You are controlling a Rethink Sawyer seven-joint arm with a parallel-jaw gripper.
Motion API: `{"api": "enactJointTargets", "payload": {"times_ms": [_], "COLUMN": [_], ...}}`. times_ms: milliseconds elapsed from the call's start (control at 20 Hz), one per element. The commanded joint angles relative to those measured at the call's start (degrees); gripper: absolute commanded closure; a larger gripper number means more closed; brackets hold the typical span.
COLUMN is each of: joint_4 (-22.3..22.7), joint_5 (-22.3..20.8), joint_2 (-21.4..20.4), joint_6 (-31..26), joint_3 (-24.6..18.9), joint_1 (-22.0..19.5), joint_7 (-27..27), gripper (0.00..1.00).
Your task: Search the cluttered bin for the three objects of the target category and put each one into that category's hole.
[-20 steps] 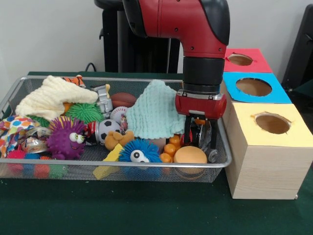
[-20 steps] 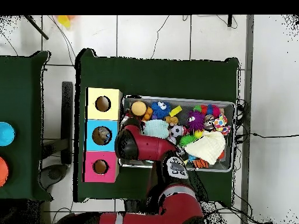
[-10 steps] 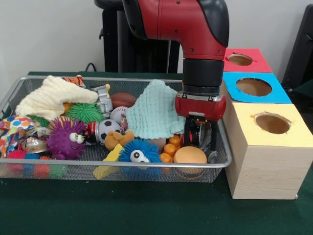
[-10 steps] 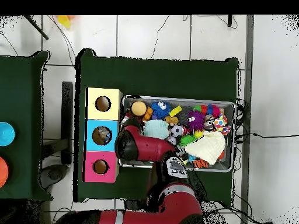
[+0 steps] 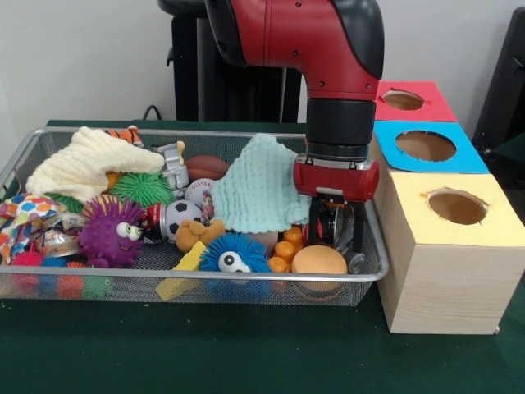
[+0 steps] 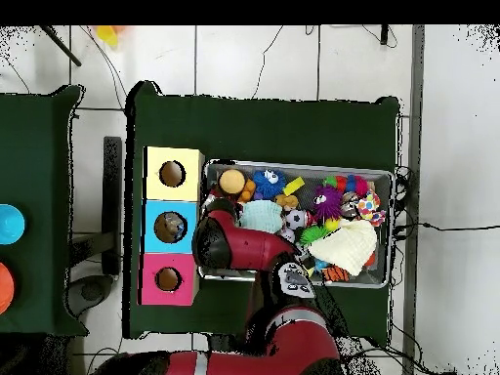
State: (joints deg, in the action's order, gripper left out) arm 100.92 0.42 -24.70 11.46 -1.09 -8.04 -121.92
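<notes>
The silver wire-mesh bin (image 5: 205, 277) lies on the green table, full of toys; it also shows in the overhead view (image 6: 298, 166). The blue-topped box's hole (image 5: 425, 145) lies to its right, between the red and yellow tops; overhead it is the middle box (image 6: 171, 227). My gripper (image 5: 337, 242) hangs at a slant inside the bin's right end, just behind an orange ball (image 5: 319, 260) and beside a mint cloth (image 5: 258, 193). A dark object with a red patch (image 5: 330, 225) sits at the gripper. In the overhead view the arm (image 6: 229, 244) hides the gripper.
The red-topped hole (image 5: 402, 100) and the yellow-topped hole (image 5: 456, 207) flank the blue one. The bin also holds small orange balls (image 5: 287, 246), a blue spiky toy (image 5: 234, 254), a purple spiky toy (image 5: 111, 230), a soccer ball (image 5: 182, 215) and a cream cloth (image 5: 86, 164).
The gripper has held still in the bin's right end. The toys have not moved.
</notes>
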Motion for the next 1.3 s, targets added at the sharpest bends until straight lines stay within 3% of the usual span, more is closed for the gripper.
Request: {"api": "enactJointTargets", "payload": {"times_ms": [50,850,1300], "joint_4": [1.2,-1.8,-1.6], "joint_5": [-2.7,-5.1,-4.4], "joint_2": [2.5,3.6,4.4], "joint_6": [-0.3,-1.6,-1.4], "joint_3": [-9.9,-14.4,-13.0], "joint_1": [-1.8,-4.4,-3.2], "joint_7": [-8.1,-5.9,-6.1], "gripper": [0.00,0.00,0.00]}}
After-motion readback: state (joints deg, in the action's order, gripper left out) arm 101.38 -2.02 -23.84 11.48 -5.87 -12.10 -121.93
